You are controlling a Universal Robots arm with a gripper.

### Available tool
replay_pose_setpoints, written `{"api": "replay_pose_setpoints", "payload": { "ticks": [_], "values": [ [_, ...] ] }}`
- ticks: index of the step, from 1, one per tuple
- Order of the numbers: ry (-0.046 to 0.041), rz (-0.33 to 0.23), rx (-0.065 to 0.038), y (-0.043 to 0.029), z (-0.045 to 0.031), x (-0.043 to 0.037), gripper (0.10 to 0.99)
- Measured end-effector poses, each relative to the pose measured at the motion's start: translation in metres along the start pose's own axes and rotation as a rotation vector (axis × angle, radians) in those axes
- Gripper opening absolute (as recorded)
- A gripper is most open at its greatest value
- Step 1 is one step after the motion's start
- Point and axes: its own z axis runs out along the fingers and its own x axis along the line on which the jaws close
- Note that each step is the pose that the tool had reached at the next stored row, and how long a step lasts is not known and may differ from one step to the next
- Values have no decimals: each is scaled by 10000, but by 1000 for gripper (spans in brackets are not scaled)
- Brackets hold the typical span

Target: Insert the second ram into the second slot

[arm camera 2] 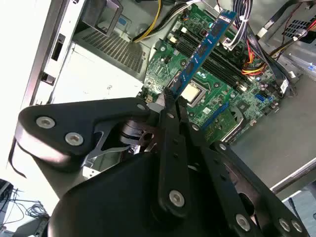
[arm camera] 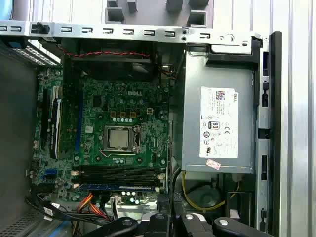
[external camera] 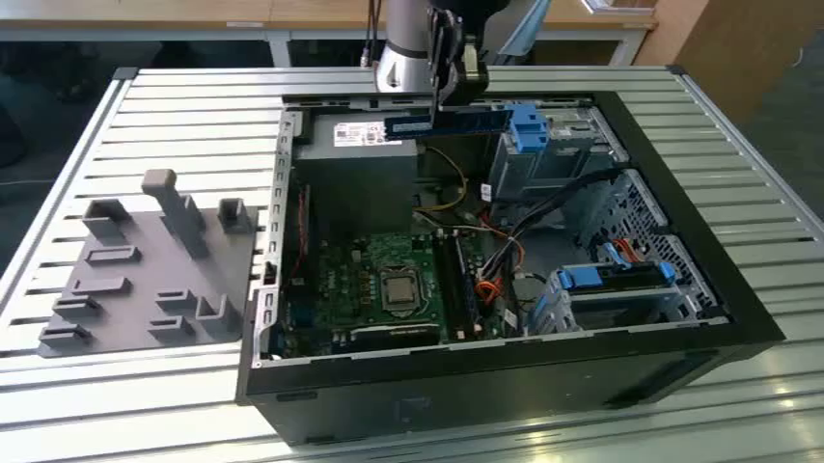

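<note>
Fingers [arm camera 2: 169, 112]: closed on the flat faces of the ram [arm camera 2: 202, 47], near the middle of its length. The stick juts free on both sides of them.
Ram position: held level in the air over the far end of the case [external camera: 515, 376], above the power supply [arm camera: 217, 123]. It is well apart from the motherboard [arm camera: 98, 113].
Why that grip: pinching the faces probably leaves the contact edge bare for a slot. The height likely keeps the stick clear of the case wall and the cables [arm camera 2: 249, 58].
Slots [arm camera: 121, 174]: a black row just beside the CPU socket [arm camera: 120, 138], on the exterior view's right of it. The ram is not over them and nothing presses into them.
Case: lies on its side on the slatted worktop [external camera: 193, 106] with the open face up, so the slots face upward toward the arm.
Holder [external camera: 129, 289]: a grey block with posts and pockets on the exterior view's left, apart from the case.
Hard to tell: a blue strip [arm camera: 116, 187] lies along the black slots in the first wrist view. It may be a stick already seated, but I cannot tell.
Hidden: the ram's contact edge and notch, and whether the slot latches stand open. The dark linkage covers the near part of the second wrist view.
</note>
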Motion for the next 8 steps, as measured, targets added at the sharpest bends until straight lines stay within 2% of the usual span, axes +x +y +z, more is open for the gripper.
{"api": "replay_pose_setpoints", "payload": {
  "ticks": [8],
  "values": [
    [0,0,0,0,-1,25,137]
  ]
}}
